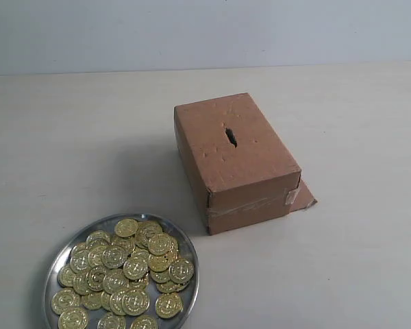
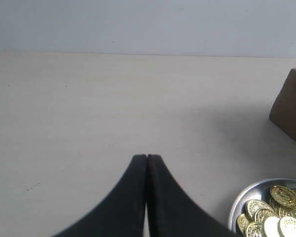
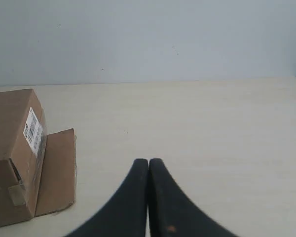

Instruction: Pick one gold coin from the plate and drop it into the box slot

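Task apparently unstarted. Coins (image 1: 123,274) heaped on plate (image 1: 53,266); none held. Left gripper (image 2: 147,157), right gripper (image 3: 148,161): jaws pressed together, empty. Slot (image 1: 230,137) interior too dark to judge.

The box (image 1: 236,161) stands mid-tabletop (image 1: 68,137) as the only tall obstacle, its flap (image 1: 305,199) jutting toward the right edge. The plate (image 1: 55,264), heaped with coins (image 1: 123,274), sits at the near edge. Open surface lies between them and along the far, left and right edges.
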Robot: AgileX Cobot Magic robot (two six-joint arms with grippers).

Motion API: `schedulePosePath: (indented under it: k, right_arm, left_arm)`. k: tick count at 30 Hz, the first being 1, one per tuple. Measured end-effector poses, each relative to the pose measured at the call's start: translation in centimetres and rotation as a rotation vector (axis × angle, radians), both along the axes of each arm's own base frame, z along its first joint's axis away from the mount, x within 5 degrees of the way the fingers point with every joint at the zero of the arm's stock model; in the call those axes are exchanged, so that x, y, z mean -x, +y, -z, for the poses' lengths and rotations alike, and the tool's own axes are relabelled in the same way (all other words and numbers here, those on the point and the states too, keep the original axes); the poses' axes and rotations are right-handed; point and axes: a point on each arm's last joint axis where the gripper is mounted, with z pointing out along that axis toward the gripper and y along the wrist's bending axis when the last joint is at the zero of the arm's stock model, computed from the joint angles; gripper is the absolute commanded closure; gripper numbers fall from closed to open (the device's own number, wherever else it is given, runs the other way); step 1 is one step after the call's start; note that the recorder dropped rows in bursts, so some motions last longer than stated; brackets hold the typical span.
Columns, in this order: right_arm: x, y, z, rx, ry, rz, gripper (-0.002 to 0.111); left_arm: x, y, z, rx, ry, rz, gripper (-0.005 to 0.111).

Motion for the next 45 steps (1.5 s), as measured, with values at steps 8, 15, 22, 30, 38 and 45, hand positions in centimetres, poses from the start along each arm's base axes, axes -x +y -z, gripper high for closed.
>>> schedulePosePath:
  k: [8,15,22,30,38,45]
  right_arm:
    - [0.0,0.0,0.0,0.0,0.0,0.0,0.108]
    - [-0.2,0.1,-1.6,-0.193,-0.172,0.006,0.108]
    - [-0.1,-0.4,-3.4,-0.608,-0.351,0.048,0.108]
    - [0.0,-0.5,-3.5,-0.705,-0.36,0.058,0.108]
    - [0.0,0.2,-3.2,-0.776,-0.227,0.03,0.108]
    - [0.9,2.0,-12.3,-0.443,-0.05,-0.16,0.108]
  left_arm:
    - [0.0,0.0,0.0,-0.006,-0.001,0.002,0.104]
    - [-0.2,-0.7,-1.3,0.439,-0.08,-0.015,0.104]
    - [-0.3,-0.5,-2.2,0.621,-0.157,-0.041,0.104]
    - [-0.3,-0.5,-2.2,0.633,-0.162,-0.043,0.104]
    - [-0.3,-0.6,-2.2,0.688,-0.14,-0.041,0.107]
    - [0.7,-2.3,-9.8,0.27,-0.141,0.257,0.107]
